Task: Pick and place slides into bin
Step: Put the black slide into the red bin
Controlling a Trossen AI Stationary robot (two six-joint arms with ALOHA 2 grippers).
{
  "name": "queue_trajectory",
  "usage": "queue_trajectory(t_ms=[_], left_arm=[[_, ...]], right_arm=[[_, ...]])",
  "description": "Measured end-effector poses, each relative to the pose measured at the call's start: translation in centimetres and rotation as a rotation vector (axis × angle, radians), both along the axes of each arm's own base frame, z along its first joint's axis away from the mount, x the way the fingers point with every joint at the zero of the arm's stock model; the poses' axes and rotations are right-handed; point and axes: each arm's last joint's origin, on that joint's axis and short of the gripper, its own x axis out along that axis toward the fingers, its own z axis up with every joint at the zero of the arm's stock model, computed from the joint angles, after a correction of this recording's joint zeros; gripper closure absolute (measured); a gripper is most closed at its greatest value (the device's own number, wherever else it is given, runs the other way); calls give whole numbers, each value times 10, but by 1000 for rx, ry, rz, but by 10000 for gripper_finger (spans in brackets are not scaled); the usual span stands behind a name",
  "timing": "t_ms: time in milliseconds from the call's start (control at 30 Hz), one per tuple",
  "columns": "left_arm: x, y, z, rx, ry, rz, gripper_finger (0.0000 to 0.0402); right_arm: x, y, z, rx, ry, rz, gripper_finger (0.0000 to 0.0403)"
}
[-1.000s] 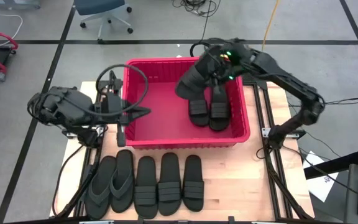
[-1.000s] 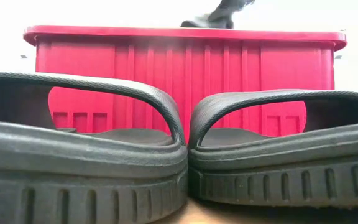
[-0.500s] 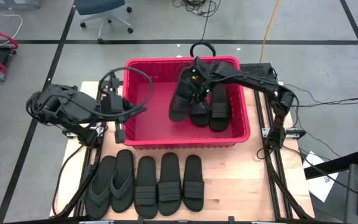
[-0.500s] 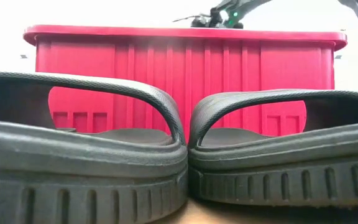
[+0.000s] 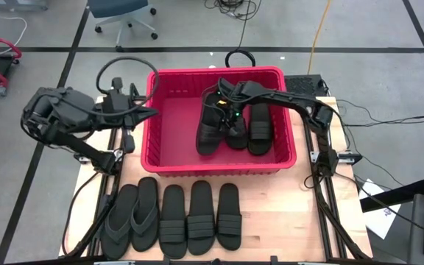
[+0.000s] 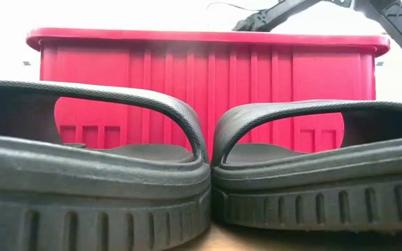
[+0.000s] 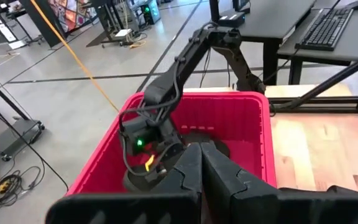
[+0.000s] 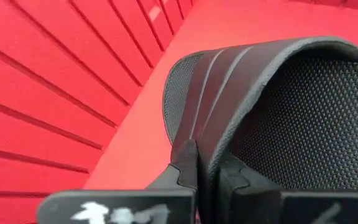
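My right gripper (image 5: 213, 118) clamps a band-strap slide (image 5: 208, 134) mid-frame inside the red bin (image 5: 169, 163), beside two slides (image 5: 252, 125); my left gripper (image 5: 152, 112), closed, hovers left of the bin.

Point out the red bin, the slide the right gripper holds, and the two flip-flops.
bin (image 5: 169, 147): high view, bare floor.
held slide (image 5: 209, 132): high view, strap band.
flip-flops (image 5: 132, 217): high view, the right one's inner edge.

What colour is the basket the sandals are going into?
Red, with ribbed walls. The basket shows best in the high view.
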Motion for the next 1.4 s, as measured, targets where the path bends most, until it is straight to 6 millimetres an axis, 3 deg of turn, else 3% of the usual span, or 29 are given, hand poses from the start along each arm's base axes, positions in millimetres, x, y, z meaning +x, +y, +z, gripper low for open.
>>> queue_trajectory(t_ms=[400, 800, 1400], left_arm=[[3, 1, -10, 4, 85, 17, 394], [2, 2, -10, 6, 85, 22, 394], [2, 2, -11, -13, 90, 29, 394]], right_arm=[[11, -8, -27, -63, 46, -34, 402], [3, -9, -30, -171, 104, 28, 401], [8, -13, -30, -259, 122, -47, 342]])
